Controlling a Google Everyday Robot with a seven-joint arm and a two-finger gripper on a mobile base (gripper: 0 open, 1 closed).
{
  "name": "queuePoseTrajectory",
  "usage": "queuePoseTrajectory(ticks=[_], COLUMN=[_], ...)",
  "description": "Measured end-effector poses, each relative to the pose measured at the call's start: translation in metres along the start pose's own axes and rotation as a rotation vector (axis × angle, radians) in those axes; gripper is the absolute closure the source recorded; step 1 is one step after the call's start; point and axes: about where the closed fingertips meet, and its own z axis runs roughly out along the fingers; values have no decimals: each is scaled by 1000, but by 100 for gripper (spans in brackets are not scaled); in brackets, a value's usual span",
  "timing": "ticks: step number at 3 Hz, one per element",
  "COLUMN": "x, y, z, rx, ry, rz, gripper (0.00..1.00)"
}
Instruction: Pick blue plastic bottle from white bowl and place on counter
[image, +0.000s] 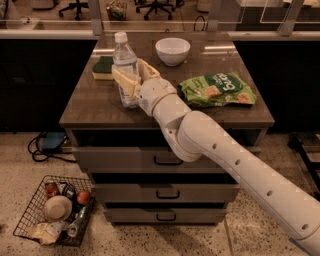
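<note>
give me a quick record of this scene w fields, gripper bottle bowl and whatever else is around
gripper: over the left half of the counter, closed around the blue plastic bottle
blue plastic bottle: upright, out of the bowl, base apparently on the counter
white bowl: empty, back centre of the counter, apart from the bottle
sponge: back left, just behind the bottle
green snack bag: lying flat, right side
wire basket: on the floor, lower left, holding assorted items

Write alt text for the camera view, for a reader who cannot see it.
A white robot arm's gripper clasps a tall clear plastic water bottle standing upright on a glossy grey-brown counter. Behind it sit a small round white bowl and a green-and-yellow sponge; a green snack bag lies to its right.
</note>
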Motion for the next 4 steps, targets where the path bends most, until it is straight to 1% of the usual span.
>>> queuePoseTrajectory(ticks=[1, 2, 4], x=[4, 4, 4], y=[-6, -6, -6], z=[-6, -6, -6], rx=[21, 21, 20], ry=[-16, -16, -16], rz=[5, 5, 5], gripper=[100, 82, 36])
